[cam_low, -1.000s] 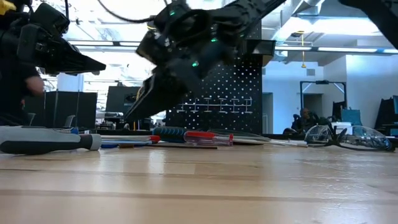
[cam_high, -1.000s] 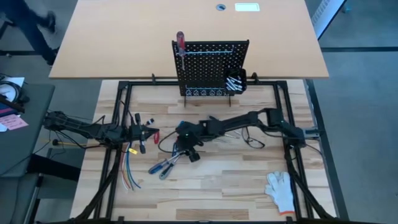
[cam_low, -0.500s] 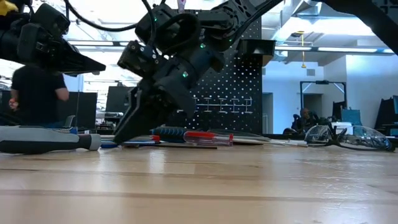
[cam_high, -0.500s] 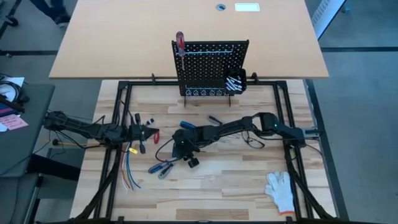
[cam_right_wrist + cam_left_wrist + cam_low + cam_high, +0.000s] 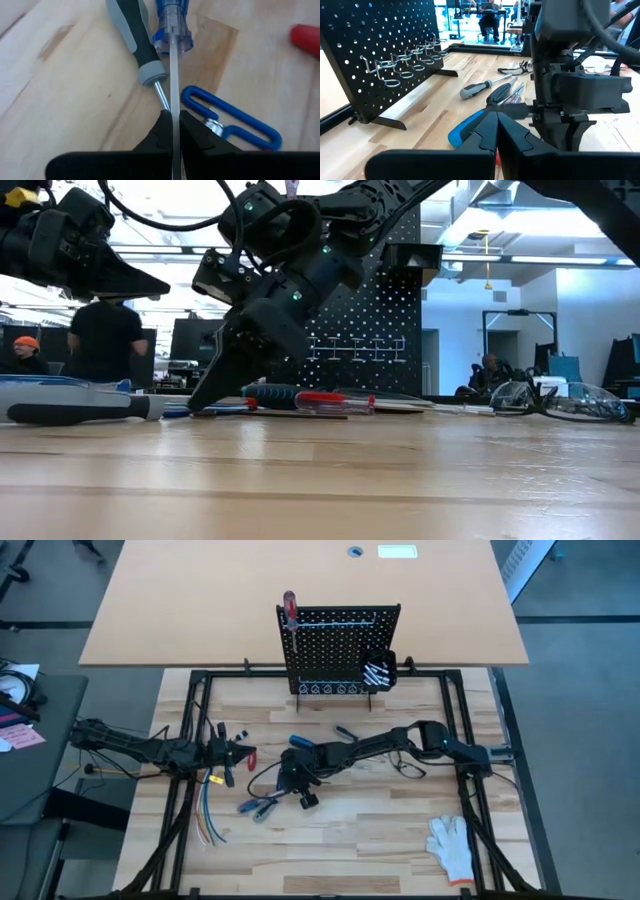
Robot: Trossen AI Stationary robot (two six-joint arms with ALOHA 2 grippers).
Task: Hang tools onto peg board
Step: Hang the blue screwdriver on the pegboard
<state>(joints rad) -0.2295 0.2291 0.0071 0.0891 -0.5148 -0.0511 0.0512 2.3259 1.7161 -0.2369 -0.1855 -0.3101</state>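
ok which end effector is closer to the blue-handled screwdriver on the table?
Right. The right end effector is shut on the blue-handled screwdriver, pinching its metal shaft. The left end effector is shut and empty, off to the left side, above the bundle of coloured wires.

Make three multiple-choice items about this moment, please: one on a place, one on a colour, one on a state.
1. Where does the white glove lie?
A. on the table's near right part
B. in the small bin
C. on the peg board

2. Which colour is the handle of the screwdriver hanging on the peg board?
A. blue
B. red
C. yellow

3. How are the fingers of the right gripper?
A. wide open above the board
B. shut on the glove
C. shut on the shaft of the blue-handled screwdriver

Answers: 1 A, the high view shows it there. 2 B, its handle stands red at the board's upper left. 3 C, the right wrist view shows the shaft between the closed fingers.
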